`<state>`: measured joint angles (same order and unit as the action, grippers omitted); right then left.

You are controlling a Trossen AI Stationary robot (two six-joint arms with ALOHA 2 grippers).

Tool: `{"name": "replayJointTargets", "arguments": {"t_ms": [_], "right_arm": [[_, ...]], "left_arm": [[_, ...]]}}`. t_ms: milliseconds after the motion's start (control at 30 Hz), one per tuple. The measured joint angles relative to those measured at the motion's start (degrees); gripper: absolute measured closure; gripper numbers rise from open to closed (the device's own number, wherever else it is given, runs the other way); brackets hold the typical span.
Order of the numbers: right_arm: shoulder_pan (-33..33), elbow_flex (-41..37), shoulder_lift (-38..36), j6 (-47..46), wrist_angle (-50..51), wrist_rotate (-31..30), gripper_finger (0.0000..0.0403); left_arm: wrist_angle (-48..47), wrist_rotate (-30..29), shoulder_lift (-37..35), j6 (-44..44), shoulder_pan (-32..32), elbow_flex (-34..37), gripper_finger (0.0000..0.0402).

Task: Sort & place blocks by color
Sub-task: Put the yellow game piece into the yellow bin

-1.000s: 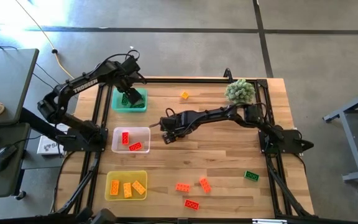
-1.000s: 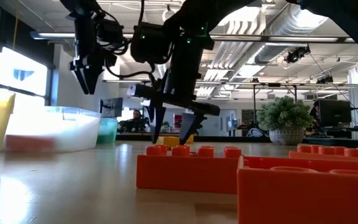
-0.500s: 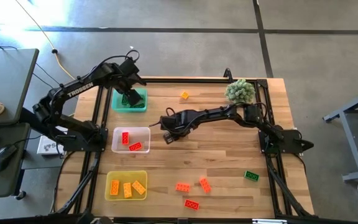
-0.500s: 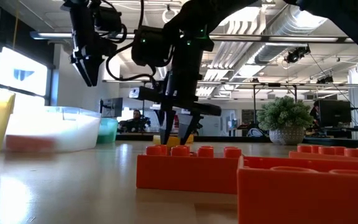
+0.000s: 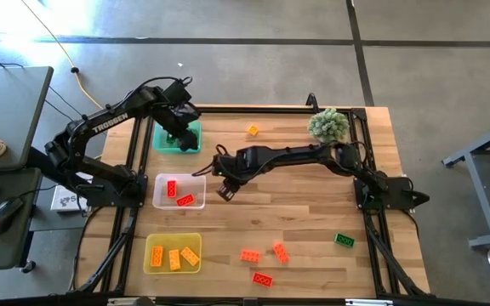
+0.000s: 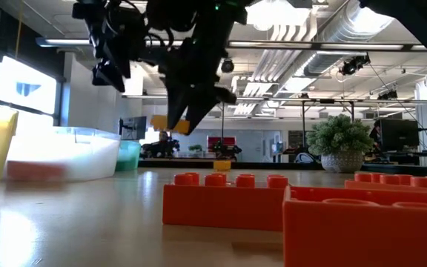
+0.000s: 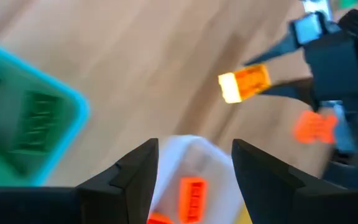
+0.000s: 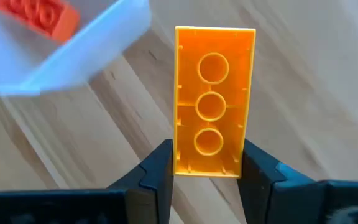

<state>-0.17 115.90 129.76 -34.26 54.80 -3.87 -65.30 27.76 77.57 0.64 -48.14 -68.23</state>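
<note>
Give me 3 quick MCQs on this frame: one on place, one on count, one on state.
1. Where is the right tool?
A. Over the yellow tray
B. Just beside the clear tray
C. By the plant

2. How many red bricks lie in the clear tray?
A. Two
B. Four
C. None

3. What is the right tool doing?
A. Hanging open with nothing in it
B. Resting on the table
C. Shut on an orange brick, off the table

Key:
1. B: the high view puts it at the clear tray's right edge, mid-table.
2. A: two red bricks show in that tray from above.
3. C: the right wrist view shows the brick clamped between the fingers, and the low view shows it held up in the air.

The left tool is open over the green tray.
</note>
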Motion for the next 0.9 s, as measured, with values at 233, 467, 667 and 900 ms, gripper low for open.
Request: {"name": "replayJointTargets", "arguments": {"t_ms": [233,467,667,900], "right_arm": [[0.9,6.0,0.0,11.9,4.7,-3.3,0.0292],[2.9,11.8,-0.2,20.4,5.3,-9.8,0.0292],[3.5,13.8,-0.2,22.8,5.4,-12.2,0.0292],[3.7,13.8,-0.2,25.5,4.9,-13.1,0.0292]], "left_arm": [[0.1,4.1,0.0,7.2,1.1,0.0,0.0209],[0.1,6.6,0.0,11.2,4.1,0.0,0.0209],[0.6,11.5,0.0,14.3,7.7,0.0,0.0209],[5.4,10.7,0.0,20.4,12.1,0.0,0.0209]]}}
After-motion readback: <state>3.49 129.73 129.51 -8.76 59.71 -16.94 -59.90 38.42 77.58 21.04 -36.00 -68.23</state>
